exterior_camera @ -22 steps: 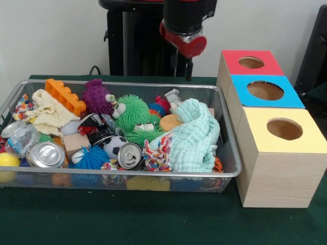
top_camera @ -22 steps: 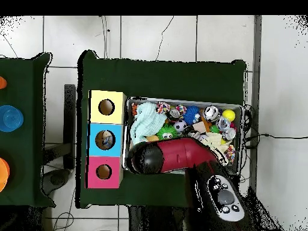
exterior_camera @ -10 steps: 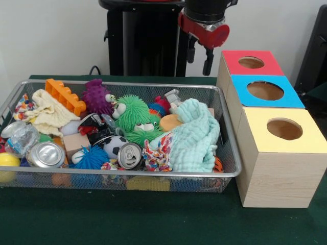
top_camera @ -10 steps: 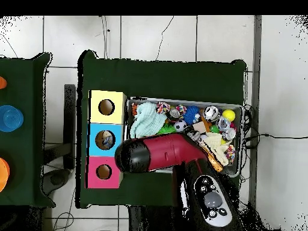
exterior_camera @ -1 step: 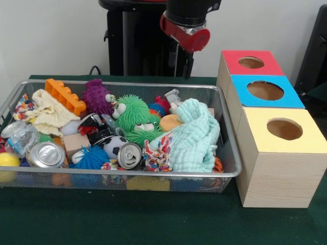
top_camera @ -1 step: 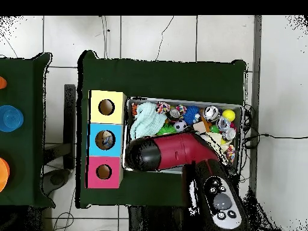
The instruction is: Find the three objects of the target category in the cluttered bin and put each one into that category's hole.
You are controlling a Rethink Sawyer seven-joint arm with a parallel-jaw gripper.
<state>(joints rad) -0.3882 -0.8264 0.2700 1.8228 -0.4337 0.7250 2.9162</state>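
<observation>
A wire mesh bin (exterior_camera @ -1 step: 153, 174) holds a jumble: two drink cans (exterior_camera @ -1 step: 47, 154) (exterior_camera @ -1 step: 129, 154), a green fuzzy toy (exterior_camera @ -1 step: 132, 113), a purple spiky toy (exterior_camera @ -1 step: 96, 96), a blue spiky ball (exterior_camera @ -1 step: 92, 158), a soccer ball (exterior_camera @ -1 step: 113, 145), a wooden block (exterior_camera @ -1 step: 76, 142), an orange brick (exterior_camera @ -1 step: 64, 95) and a mint cloth (exterior_camera @ -1 step: 196, 135). Right of it stand three boxes with round holes, topped red (exterior_camera @ -1 step: 251, 62), blue (exterior_camera @ -1 step: 265, 90) and yellow (exterior_camera @ -1 step: 284, 128). My gripper (exterior_camera @ -1 step: 182, 64) hangs open and empty above the bin's far rim. From overhead the red arm (top_camera @ -1 step: 171, 153) covers the gripper.
A cream cloth (exterior_camera @ -1 step: 48, 113), a crumpled plastic bottle (exterior_camera @ -1 step: 20, 138) and a yellow ball (exterior_camera @ -1 step: 7, 161) fill the bin's left end. The overhead view shows the bin (top_camera @ -1 step: 186, 101) beside the yellow (top_camera @ -1 step: 106, 107), blue (top_camera @ -1 step: 104, 139) and red (top_camera @ -1 step: 103, 171) boxes on the green table.
The gripper swung right toward the red box half a second ago and has now come back left, above the bin's far rim. Nothing in the bin has moved.
</observation>
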